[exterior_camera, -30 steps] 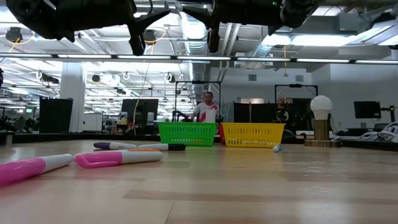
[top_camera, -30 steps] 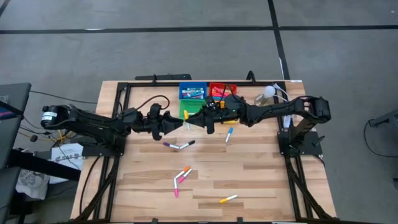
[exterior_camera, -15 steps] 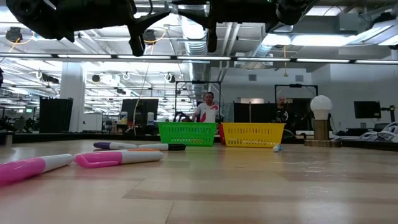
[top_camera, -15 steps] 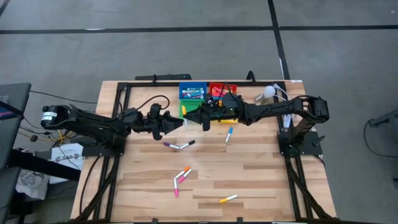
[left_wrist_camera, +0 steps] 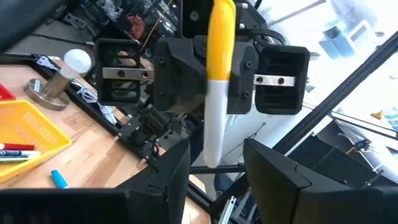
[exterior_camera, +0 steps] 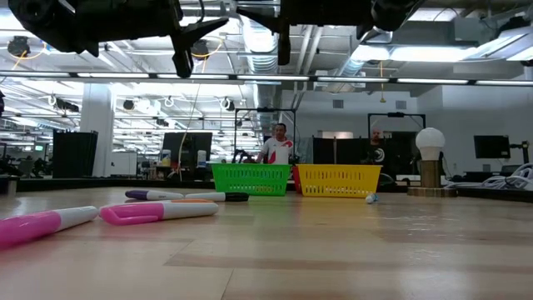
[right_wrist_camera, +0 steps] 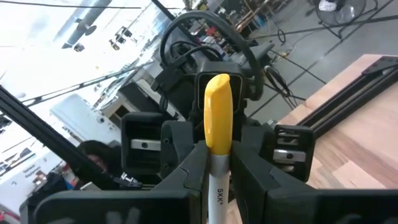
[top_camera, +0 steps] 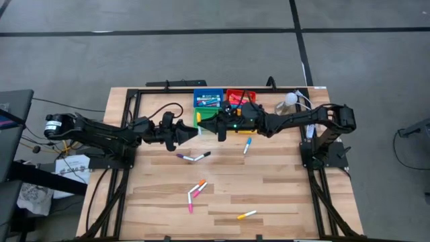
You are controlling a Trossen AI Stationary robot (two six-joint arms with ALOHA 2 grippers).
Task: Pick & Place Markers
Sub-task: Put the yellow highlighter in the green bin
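A yellow-capped marker (right_wrist_camera: 217,134) is being gripped by the right gripper (top_camera: 216,126), whose fingers are clamped on the white barrel with the yellow cap sticking out past the fingertips. The gripper is being held in the air above the table (top_camera: 282,188), near its back middle, just in front of the green tray (top_camera: 199,118). It is being faced by the left gripper (top_camera: 195,132), which is being held level with it, tip to tip and just apart; its fingers (left_wrist_camera: 273,177) are being kept spread with the marker's white end between them, as the left wrist view shows.

The other markers are being left lying on the table. A purple marker (top_camera: 182,156) and a black-tipped one (top_camera: 199,157) are lying touching in a shallow V below the two grippers. A blue-capped marker (top_camera: 247,145) is lying just to their right. Two pink markers (top_camera: 193,199) and an orange one (top_camera: 199,186) are lying close together nearer the front, and a yellow-capped marker on the table (top_camera: 246,215) is lying close to the front edge. More markers are being held in the blue tray (top_camera: 208,99), the red tray (top_camera: 238,96) and the yellow tray (left_wrist_camera: 28,134).
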